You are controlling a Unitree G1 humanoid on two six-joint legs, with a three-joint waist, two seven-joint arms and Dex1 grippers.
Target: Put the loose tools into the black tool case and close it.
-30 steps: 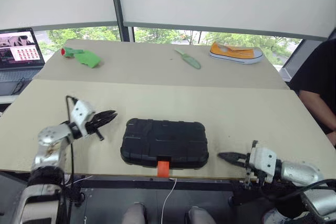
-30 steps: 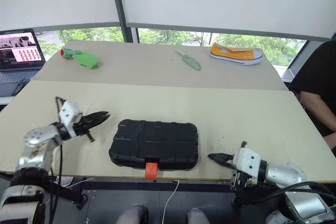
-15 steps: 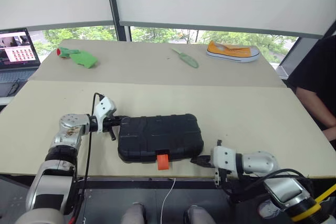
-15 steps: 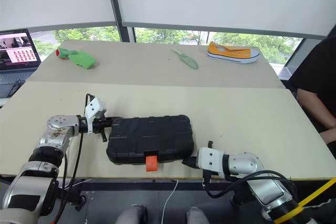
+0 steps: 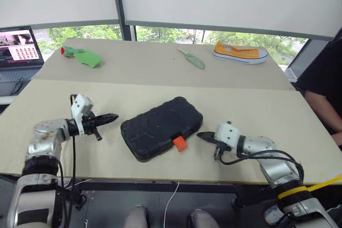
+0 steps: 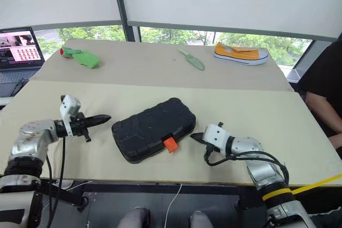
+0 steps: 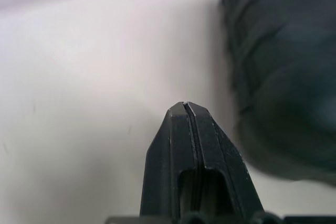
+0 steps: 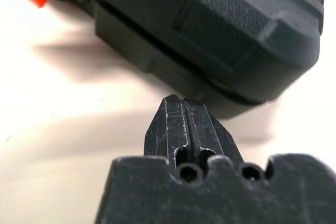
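The black tool case (image 5: 162, 128) lies closed on the near table, turned at an angle, with its orange latch (image 5: 179, 143) facing the front right. My left gripper (image 5: 109, 117) is shut and empty, a short gap left of the case's left end. My right gripper (image 5: 202, 135) is shut and empty, its tip close to the case's near right corner beside the latch. In the right wrist view the shut fingertips (image 8: 181, 106) sit just short of the case wall (image 8: 210, 30). In the left wrist view the case (image 7: 283, 66) lies to the right of the shut gripper (image 7: 186, 109). The loose tools are out of view.
On the far table lie a green trowel (image 5: 191, 59), an orange shoe (image 5: 240, 53) and a green object with a red end (image 5: 81, 57). A laptop (image 5: 20, 49) stands at the far left. A person in black (image 5: 323, 84) sits at the right. The table's front edge is near the case.
The case has slid away from the front edge and turned, its latch no longer overhanging. My right gripper came forward and left to its corner. My left gripper touched its left end, then drew back.
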